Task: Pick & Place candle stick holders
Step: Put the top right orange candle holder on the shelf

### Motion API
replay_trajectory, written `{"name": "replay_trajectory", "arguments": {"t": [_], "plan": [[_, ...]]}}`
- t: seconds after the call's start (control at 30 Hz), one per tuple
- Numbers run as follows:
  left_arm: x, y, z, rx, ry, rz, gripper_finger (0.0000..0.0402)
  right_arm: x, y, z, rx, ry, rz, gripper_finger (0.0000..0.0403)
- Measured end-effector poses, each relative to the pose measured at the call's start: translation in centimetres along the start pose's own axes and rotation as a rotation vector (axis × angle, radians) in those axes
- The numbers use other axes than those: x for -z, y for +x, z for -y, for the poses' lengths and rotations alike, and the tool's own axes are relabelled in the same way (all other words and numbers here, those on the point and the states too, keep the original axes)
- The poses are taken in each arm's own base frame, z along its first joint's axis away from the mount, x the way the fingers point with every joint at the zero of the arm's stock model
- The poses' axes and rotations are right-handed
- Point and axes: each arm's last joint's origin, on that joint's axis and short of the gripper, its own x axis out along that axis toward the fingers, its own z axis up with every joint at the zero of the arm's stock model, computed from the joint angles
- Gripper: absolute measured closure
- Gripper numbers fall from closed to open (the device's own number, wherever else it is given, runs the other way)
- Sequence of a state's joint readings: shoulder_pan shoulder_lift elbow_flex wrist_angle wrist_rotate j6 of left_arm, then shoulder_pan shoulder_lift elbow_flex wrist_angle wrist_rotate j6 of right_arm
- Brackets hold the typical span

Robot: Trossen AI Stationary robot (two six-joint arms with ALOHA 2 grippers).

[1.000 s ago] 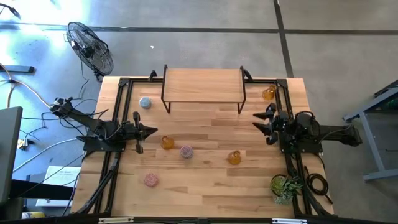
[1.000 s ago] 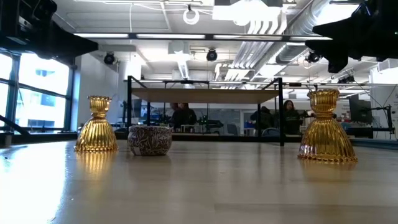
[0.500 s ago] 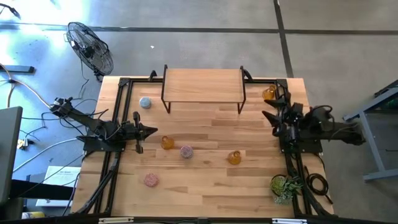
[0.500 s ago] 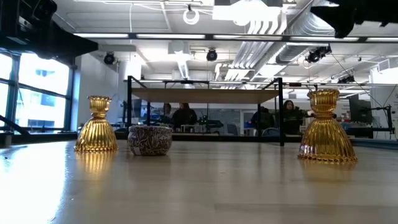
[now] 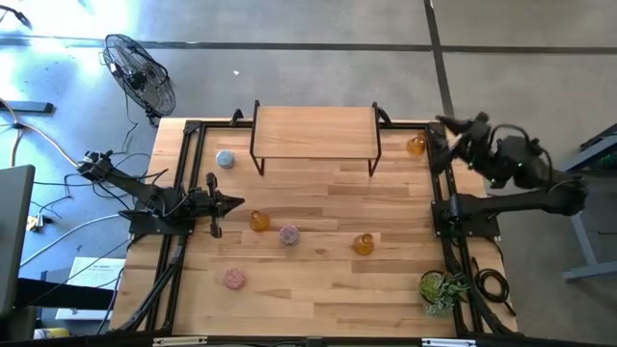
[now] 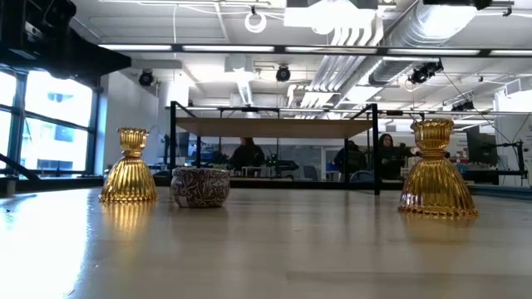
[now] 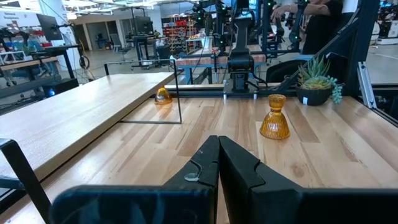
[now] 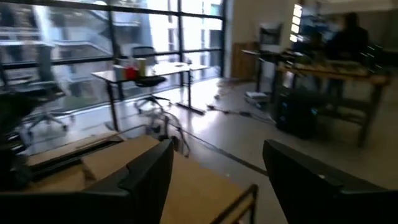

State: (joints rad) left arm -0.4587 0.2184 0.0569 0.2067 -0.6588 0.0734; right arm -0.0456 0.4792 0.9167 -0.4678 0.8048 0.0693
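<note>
The right gripper point(image 5: 445, 122) was rising with jaws part open, high above the amber holder point(image 5: 415, 146) at the riser shelf's point(image 5: 314, 132) right end, while the left gripper point(image 5: 237, 202), jaws clenched, waited left of that shelf

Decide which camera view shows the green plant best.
The left wrist view: the plant is seen from the side, with its spiky leaves and dark pot both plain. The high view shows it only small and from above, leaves only, with the pot hidden. The low and right wrist views do not show it.
</note>
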Motion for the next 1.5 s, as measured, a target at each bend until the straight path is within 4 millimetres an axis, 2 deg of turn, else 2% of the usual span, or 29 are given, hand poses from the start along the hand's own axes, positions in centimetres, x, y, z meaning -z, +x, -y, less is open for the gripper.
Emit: {"name": "replay_trajectory", "arguments": {"t": [0.23, 0.63, 0.83, 1.0, 1.17, 1.5], "plan": [[0.0, 0.0, 0.0, -0.001, 0.000, 0.000, 0.0397, -3.7, 0.3, 0.2, 0.318, 0.046, -0.049, 0.0158], [0.0, 0.0, 0.0, 0.000, 0.000, 0.000, 0.0397, -10.7, 1.5, -1.4, 0.353, -0.018, -0.010, 0.0160], [0.0, 0.0, 0.0, 0.000, 0.000, 0.000, 0.0397, -13.0, 2.1, -1.3, 0.436, -0.067, -0.009, 0.0177], [0.0, 0.0, 0.0, 0.000, 0.000, 0.000, 0.0397, -12.9, 3.6, -1.0, 0.465, -0.130, -0.087, 0.0182], [0.0, 0.0, 0.0, 0.000, 0.000, 0.000, 0.0397, -11.3, 5.7, -0.6, 0.469, -0.130, -0.226, 0.0182], [0.0, 0.0, 0.0, 0.000, 0.000, 0.000, 0.0397, -8.0, 8.7, 1.5, 0.530, 0.084, -0.548, 0.0182]]}}
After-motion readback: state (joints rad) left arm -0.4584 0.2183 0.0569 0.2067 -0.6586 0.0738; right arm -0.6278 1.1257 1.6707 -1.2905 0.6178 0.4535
